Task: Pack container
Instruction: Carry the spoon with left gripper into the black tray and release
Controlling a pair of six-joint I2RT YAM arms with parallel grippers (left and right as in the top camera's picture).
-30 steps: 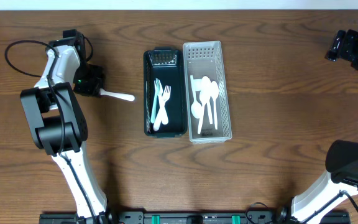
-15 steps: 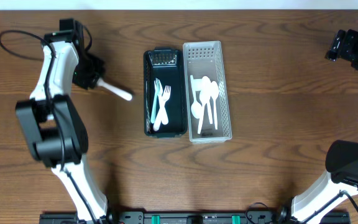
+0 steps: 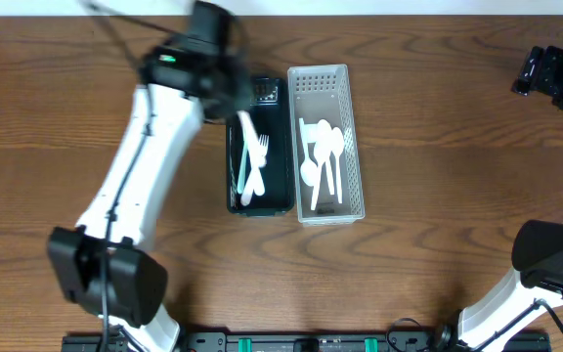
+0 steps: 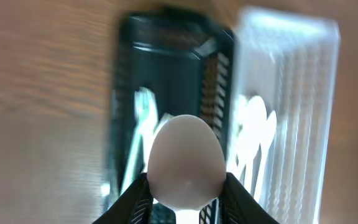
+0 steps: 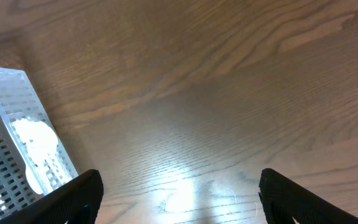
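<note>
My left gripper (image 3: 231,98) is shut on a white plastic spoon (image 4: 186,162) and holds it above the far end of the black basket (image 3: 233,181). The spoon's bowl fills the left wrist view between the fingers (image 4: 182,199). The black basket holds white and pale teal forks (image 3: 253,161). The white basket (image 3: 353,127) beside it on the right holds white spoons (image 3: 323,156). My right gripper (image 3: 545,73) is open and empty at the far right of the table, over bare wood (image 5: 179,205).
The two baskets stand side by side, touching, in the table's middle. The white basket's corner (image 5: 5,118) shows at the left of the right wrist view. The table's far edge runs along the top of the overhead view.
My left arm has swung fast from the table's left side to the right, carrying the spoon up off the wood to above the black basket. The right arm has not moved.
</note>
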